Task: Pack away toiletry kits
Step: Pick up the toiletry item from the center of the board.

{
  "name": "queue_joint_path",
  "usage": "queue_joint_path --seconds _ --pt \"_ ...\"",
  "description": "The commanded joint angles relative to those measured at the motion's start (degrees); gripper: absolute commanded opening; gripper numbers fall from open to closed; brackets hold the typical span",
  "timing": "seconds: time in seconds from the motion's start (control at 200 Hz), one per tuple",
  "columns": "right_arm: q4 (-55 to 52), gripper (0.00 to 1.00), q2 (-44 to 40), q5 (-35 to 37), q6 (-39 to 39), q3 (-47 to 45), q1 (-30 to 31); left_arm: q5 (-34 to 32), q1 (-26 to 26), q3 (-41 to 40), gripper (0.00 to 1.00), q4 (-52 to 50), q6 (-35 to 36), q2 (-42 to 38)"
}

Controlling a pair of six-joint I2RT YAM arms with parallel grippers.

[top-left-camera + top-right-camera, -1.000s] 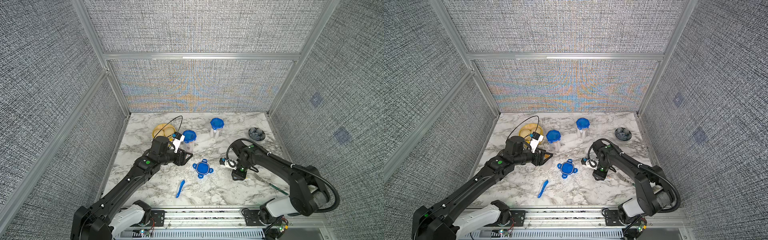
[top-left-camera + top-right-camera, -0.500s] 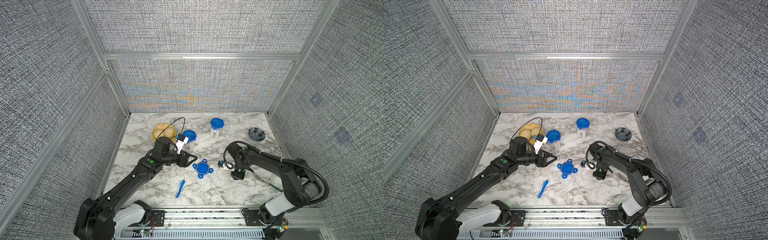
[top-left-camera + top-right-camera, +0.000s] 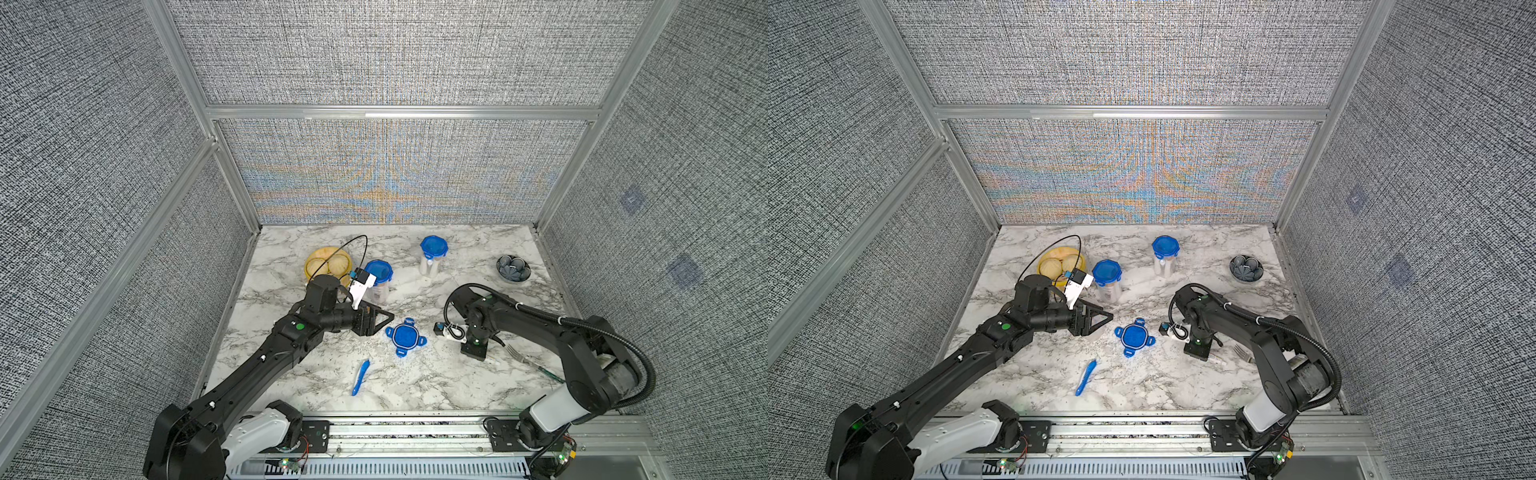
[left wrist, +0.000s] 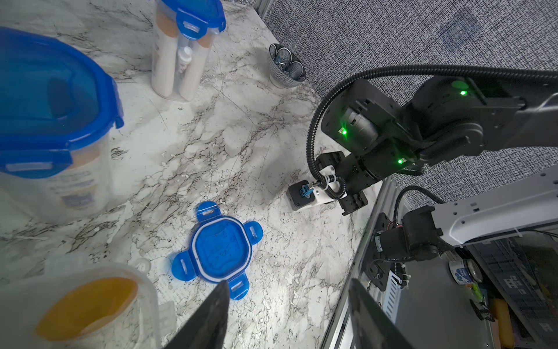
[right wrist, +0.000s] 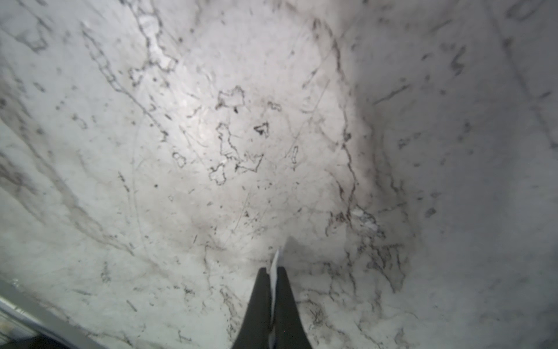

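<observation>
My right gripper points straight down at the marble and is shut on a thin white flat strip, which looks like the crimped end of a small toothpaste tube. In both top views it stands right of the loose blue four-tab lid. My left gripper is open and holds nothing. It hovers beside an open clear tub that holds an orange-capped bottle. A blue toothbrush lies near the front. Two lidded tubs stand behind.
A yellow steamer with buns sits at the back left and a dark bowl at the back right. A fork lies just right of my right gripper. Metal rails run along the front edge.
My right gripper's jaws have closed onto the thin white strip. The left arm has edged slightly toward the loose lid and stays open.
</observation>
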Motion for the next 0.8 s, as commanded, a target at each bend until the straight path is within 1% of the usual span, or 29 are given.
queue_joint_path --seconds 0.0,0.045,0.095,0.14,0.17,0.235,0.315,0.38,0.465,0.54,0.6,0.66,0.796 --pt "-2.66 0.0 -1.84 -2.03 3.5 2.72 -0.14 -1.57 0.0 1.08 0.62 -0.14 0.61 0.08" --pt "-3.39 0.0 -3.1 -3.52 6.25 4.41 -0.45 -2.74 0.0 1.94 0.62 -1.61 1.02 -0.07" --pt "-3.23 0.01 -4.62 -5.8 9.19 8.35 -0.47 -4.51 0.0 2.98 0.62 -3.57 1.62 -0.32" --pt "-2.24 0.01 -6.03 -8.88 11.91 10.99 -0.41 -7.39 0.0 4.09 0.62 -6.23 1.85 -0.73" --pt "-1.2 0.01 -7.08 -11.16 14.62 12.69 -0.26 -10.65 0.0 4.77 0.63 -7.97 1.54 -1.11" --pt "2.64 0.01 -8.75 -16.78 20.35 16.22 -0.39 -17.17 -0.01 5.58 0.64 -10.85 0.9 -2.33" --pt "8.34 0.0 -9.88 -24.22 24.07 19.56 0.4 -24.84 0.15 6.03 0.65 -13.57 -0.59 -3.62" --pt "16.31 0.0 -10.32 -28.72 28.22 20.26 1.55 -28.09 0.43 6.38 0.66 -15.08 -1.0 -4.4" --pt "28.37 0.0 -9.18 -33.45 33.42 20.96 4.33 -29.64 0.96 7.23 0.67 -17.37 -1.22 -4.62" --pt "35.43 0.0 -6.33 -34.16 35.59 23.69 7.98 -29.55 2.08 7.55 0.68 -19.34 -1.92 -4.36" --pt "37.82 0.0 -3.09 -34.89 36.19 27.02 10.57 -29.41 3.15 7.79 0.68 -21.01 -2.51 -4.19" --pt "39.95 0.0 0.14 -33.87 37.37 29.96 12.5 -29.34 4.15 8.01 0.68 -22.8 -2.19 -4.45" --pt "40.24 0.0 6.15 -32.23 37.37 34.28 15.98 -29.23 7.0 8.39 0.68 -28.19 -0.31 -6.41"
